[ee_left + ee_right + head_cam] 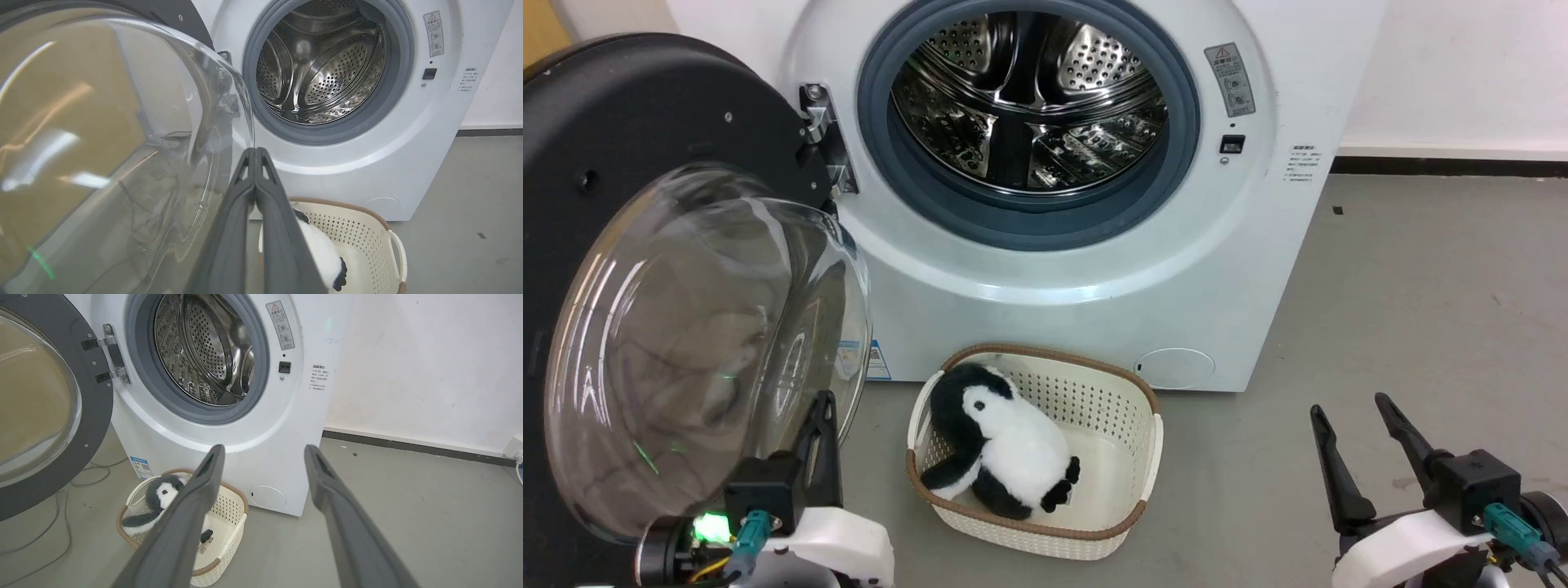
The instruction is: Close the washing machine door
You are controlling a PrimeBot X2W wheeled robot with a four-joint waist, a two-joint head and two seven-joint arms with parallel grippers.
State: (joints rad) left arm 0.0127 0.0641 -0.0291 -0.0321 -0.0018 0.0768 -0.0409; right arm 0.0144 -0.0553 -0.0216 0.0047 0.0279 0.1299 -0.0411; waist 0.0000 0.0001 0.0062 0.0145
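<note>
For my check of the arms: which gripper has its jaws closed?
The left gripper, beside the door: its jaws touch each other. The right gripper has its jaws wide apart.

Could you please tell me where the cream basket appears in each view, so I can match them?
Head view: basket at lower centre, on the floor before the washing machine.
Left wrist view: basket at the bottom, right of centre, partly behind the left gripper.
Right wrist view: basket at lower left, partly behind the right gripper.
Shared landmark: the round cap low on the machine's front, near the basket.
</note>
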